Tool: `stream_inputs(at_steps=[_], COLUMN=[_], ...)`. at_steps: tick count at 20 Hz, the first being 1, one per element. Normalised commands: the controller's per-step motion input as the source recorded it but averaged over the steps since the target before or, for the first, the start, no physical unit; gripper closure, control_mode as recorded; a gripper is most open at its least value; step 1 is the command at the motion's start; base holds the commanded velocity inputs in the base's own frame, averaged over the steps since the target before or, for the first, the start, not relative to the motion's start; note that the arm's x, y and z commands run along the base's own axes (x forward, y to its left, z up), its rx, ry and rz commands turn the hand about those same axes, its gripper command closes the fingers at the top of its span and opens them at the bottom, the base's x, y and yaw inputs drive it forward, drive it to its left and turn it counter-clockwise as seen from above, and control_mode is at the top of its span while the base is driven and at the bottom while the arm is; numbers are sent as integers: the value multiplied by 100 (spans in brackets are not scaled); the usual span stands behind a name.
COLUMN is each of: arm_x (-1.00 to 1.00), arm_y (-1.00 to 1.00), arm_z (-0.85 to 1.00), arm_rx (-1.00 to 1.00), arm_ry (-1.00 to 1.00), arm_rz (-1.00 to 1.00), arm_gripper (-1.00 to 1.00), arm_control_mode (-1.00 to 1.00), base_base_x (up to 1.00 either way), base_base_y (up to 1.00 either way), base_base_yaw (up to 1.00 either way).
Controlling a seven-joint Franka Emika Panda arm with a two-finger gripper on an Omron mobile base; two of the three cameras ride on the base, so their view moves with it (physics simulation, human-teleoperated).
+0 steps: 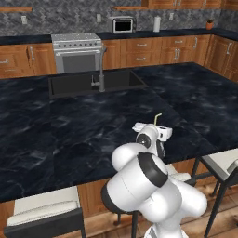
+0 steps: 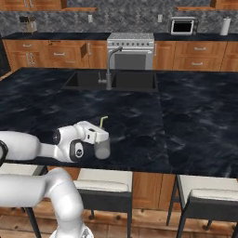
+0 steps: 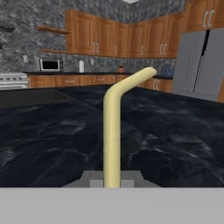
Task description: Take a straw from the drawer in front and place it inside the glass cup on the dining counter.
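Right base view: dining counter (image 2: 195, 125), black white-veined marble top, carrying a built-in sink (image 2: 111, 81) and a curved faucet (image 2: 111, 65). White-cushioned stools (image 2: 104, 183) stand along its near edge. Glass cup (image 2: 102, 149), greyish translucent tumbler, stands near that near edge, just below the hand. Gripper (image 2: 101, 131) is clenched on the straw (image 2: 103, 121), gripping its lower end. The straw, pale tan-yellow with a bent tip, rises upright above the hand over the cup; the hand view shows its bend (image 3: 127, 83) clearly.
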Motion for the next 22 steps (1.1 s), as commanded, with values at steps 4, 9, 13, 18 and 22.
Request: stream_inputs(at_steps=[4,9,13,18,22], arm_x=[0,6,4,3,0], arm_y=[0,0,-2,-3,-5], arm_z=[0,0,-1,-1,0], arm_rx=[0,0,0,0,0], arm_ry=[-5,-13,-8,-2,0], arm_rz=[0,0,0,0,0], arm_gripper=[100,100,100,100,100], arm_control_mode=[-100,-100,-100,-100,-100], base_base_x=[0,0,0,0,0], base_base_y=[0,0,0,0,0], base_base_yaw=[0,0,0,0,0])
